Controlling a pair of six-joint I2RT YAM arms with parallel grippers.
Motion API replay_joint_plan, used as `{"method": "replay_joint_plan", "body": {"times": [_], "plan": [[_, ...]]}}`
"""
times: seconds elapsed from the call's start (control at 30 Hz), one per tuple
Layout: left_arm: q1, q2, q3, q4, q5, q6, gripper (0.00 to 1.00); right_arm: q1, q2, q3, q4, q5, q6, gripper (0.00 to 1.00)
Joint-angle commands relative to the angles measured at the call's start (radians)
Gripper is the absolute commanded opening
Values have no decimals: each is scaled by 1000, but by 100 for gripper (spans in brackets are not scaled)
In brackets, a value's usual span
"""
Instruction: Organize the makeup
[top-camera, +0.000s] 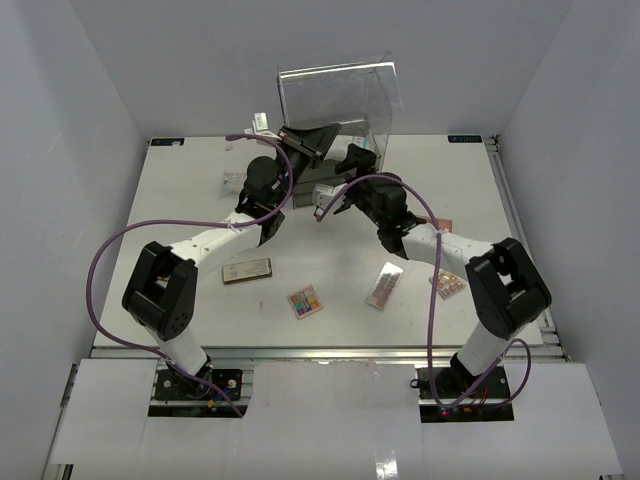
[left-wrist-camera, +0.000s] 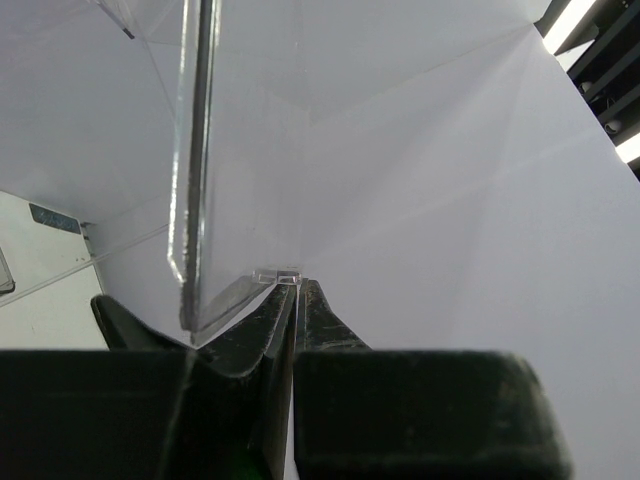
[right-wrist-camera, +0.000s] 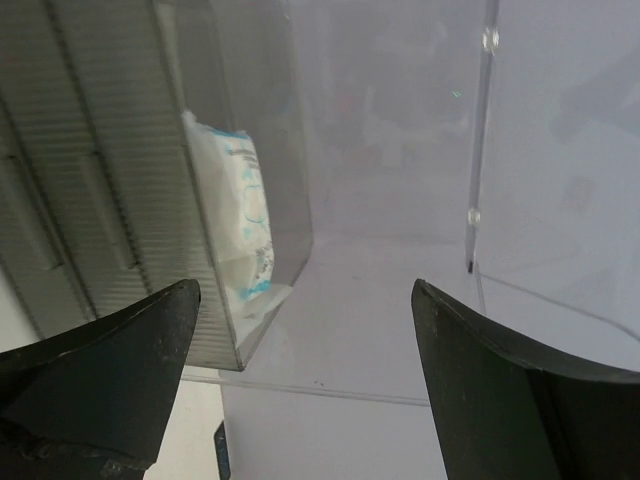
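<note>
The white-blue packet (right-wrist-camera: 240, 215) stands on edge inside a smoked compartment (right-wrist-camera: 110, 200) of the clear plastic box (top-camera: 335, 100). My right gripper (right-wrist-camera: 303, 292) hangs open just in front of it, with nothing between its fingers; from above the right gripper (top-camera: 355, 160) is at the box's front. My left gripper (left-wrist-camera: 293, 283) is shut on a thin clear flap (left-wrist-camera: 195, 150) of the box, and the left gripper (top-camera: 315, 138) is at the box's front left. On the table lie a bronze compact (top-camera: 247, 270), two colourful palettes (top-camera: 305, 301) (top-camera: 384, 286) and a pink pad (top-camera: 443, 224).
Another small palette (top-camera: 448, 284) lies partly under the right arm. A small white item (top-camera: 236, 181) lies left of the left arm, and another (top-camera: 262, 121) by the back wall. White walls close in the table (top-camera: 180, 220) on three sides.
</note>
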Motion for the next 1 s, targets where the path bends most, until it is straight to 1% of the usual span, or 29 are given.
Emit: {"method": "replay_joint_plan", "body": {"times": [0.0,0.03,0.07,0.13,0.23,0.33,0.53,0.77,0.97], "plan": [[9,-56,40,19,-17,5,0,19,-112,42,-515,-163,8,87],[9,-57,39,18,-17,5,0,19,-136,47,-640,-200,7,83],[9,-59,38,16,-18,6,0,20,-166,34,-720,-226,6,80],[9,-61,31,13,-20,7,0,26,-196,9,-752,-257,8,77],[9,-73,15,13,-29,8,0,34,-303,-83,-737,-197,39,76],[9,-69,6,17,-27,1,0,25,-365,-115,-675,-118,61,75],[9,-62,-4,14,-23,-12,0,-16,-411,-71,-540,21,82,76],[9,-65,-32,14,-22,-12,0,-23,-393,-39,-311,151,35,80],[9,-54,-46,20,-18,-19,0,-23,-359,-10,-163,190,-5,82]]}}
